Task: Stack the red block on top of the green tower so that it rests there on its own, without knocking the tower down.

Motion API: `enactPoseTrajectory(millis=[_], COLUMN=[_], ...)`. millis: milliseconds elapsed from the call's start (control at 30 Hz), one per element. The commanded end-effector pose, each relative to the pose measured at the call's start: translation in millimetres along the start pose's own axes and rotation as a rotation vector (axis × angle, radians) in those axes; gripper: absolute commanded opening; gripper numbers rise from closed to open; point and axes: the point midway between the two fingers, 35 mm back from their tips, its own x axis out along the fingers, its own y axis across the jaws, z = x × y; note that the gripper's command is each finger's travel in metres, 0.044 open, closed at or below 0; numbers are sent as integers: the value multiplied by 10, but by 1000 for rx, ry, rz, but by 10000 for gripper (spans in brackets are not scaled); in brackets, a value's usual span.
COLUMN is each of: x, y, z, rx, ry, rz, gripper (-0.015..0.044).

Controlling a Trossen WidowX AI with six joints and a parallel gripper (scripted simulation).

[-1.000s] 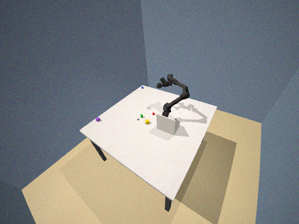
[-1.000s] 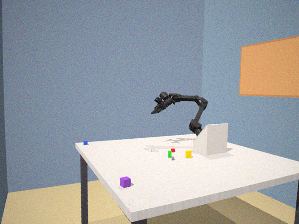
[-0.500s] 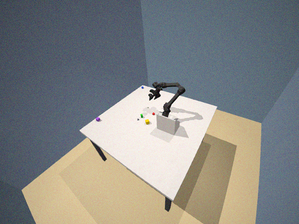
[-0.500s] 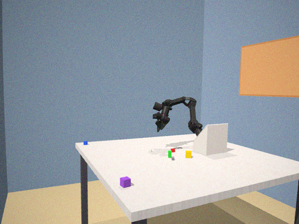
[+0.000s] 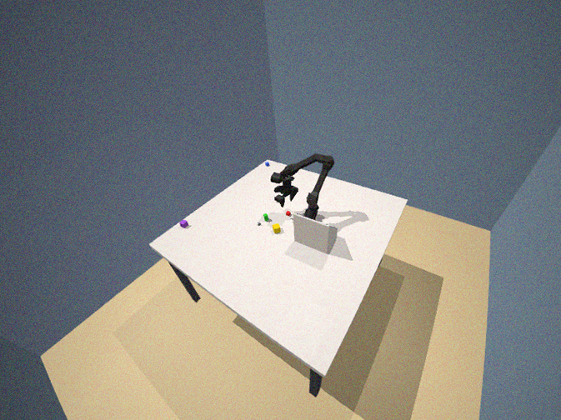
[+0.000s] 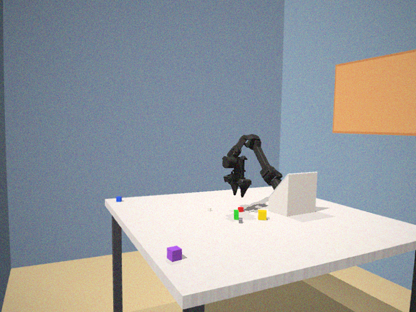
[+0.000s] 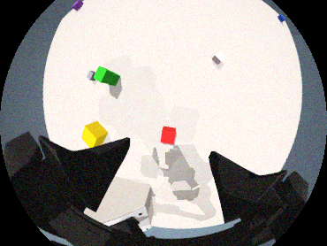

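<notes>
The red block [image 5: 288, 213] [image 6: 240, 209] [image 7: 168, 135] lies on the white table [image 5: 255, 265] [image 6: 226, 246] [image 7: 177, 26]. The green tower [image 5: 265, 217] [image 6: 236, 214] [image 7: 107, 76] stands upright a short way from it. My gripper [image 5: 288, 203] [image 6: 238, 196] [image 7: 171, 149] is open and empty, pointing down, well above the table. In the wrist view the red block shows between the fingertips, and the green tower lies up and to the left of it.
A yellow block [image 5: 276, 228] [image 6: 262, 215] [image 7: 95, 134] is near the tower. A small grey block [image 5: 259, 223] [image 6: 240, 220] [image 7: 91, 75] is beside the tower. A pale wedge-shaped block [image 5: 312, 232] [image 6: 300, 194] stands near the arm's base. Purple [image 6: 174, 253], blue [image 6: 119, 199] and small white [image 7: 217, 58] blocks lie farther out.
</notes>
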Motion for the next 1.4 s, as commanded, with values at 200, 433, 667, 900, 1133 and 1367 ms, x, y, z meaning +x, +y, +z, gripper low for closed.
enactPoseTrajectory(millis=[200,433,667,900,1133,1367], x=[75,389,465,551,666,775], y=[90,69,52,49,40,25], z=[-146,-153,-151,-149,-152,-160], rx=[-35,-35,-35,-35,-35,-35], ry=[36,36,36,36,36,36], rz=[-70,-70,-72,-71,-71,-73], gripper=[440,440,440,440,440,440])
